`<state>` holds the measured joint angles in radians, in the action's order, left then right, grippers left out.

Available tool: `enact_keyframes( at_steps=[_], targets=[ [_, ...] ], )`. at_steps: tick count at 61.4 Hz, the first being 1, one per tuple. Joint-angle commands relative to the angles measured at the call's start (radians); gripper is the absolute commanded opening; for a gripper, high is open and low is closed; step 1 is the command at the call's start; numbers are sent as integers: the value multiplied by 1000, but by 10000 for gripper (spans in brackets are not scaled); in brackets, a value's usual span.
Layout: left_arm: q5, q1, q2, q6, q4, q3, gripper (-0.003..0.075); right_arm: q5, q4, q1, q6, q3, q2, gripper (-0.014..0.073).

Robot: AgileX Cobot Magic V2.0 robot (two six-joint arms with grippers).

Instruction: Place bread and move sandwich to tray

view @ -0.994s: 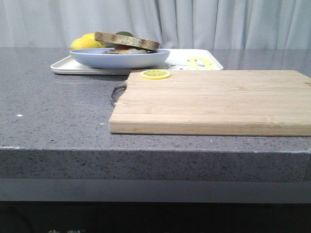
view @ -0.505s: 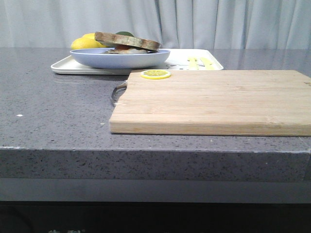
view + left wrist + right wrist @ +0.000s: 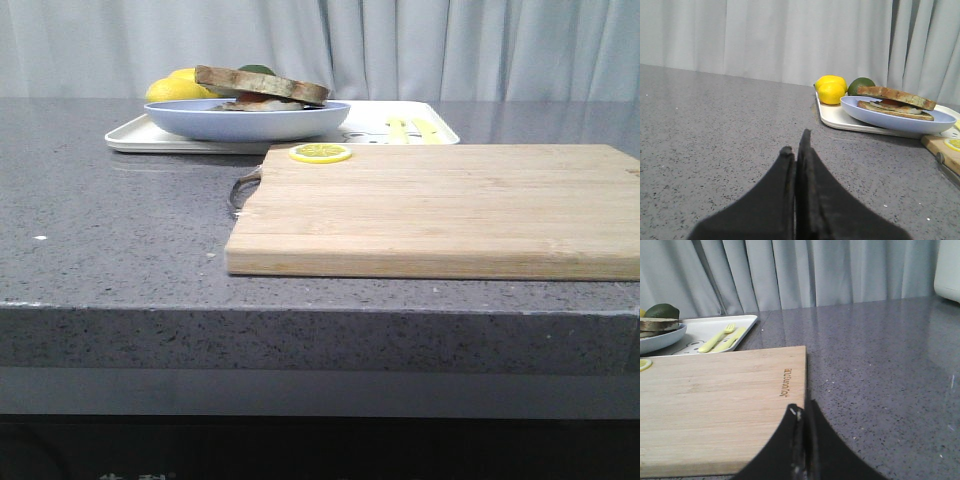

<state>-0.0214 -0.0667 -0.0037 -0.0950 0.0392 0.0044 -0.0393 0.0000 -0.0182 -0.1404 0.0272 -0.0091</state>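
Note:
The sandwich (image 3: 262, 87), two brown-crusted slices with egg between them, lies on the round light-blue plate (image 3: 245, 121), which stands on the white tray (image 3: 135, 136) at the back left. It also shows in the left wrist view (image 3: 895, 101) on the plate (image 3: 897, 119). No separate plain bread slice is in view. My left gripper (image 3: 796, 145) is shut and empty over bare counter, well short of the tray. My right gripper (image 3: 802, 410) is shut and empty at the wooden cutting board's near right edge. Neither gripper shows in the front view.
A wooden cutting board (image 3: 450, 205) with a metal handle fills the middle right, a lemon slice (image 3: 320, 153) at its far left corner. Lemons (image 3: 831, 89) and an avocado (image 3: 860, 85) sit on the tray behind the plate. A yellow fork and knife (image 3: 722, 337) lie on the tray.

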Motion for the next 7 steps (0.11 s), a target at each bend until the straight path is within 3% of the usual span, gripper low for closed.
enact_keyframes(
  at_steps=[1,7],
  targets=[
    [79,2,-22,-6,-2,1,-20,88,-9,-5,4,-3,-18,-69],
    [79,2,-22,-6,-2,1,-20,88,-9,-5,4,-3,-18,-69]
  ],
)
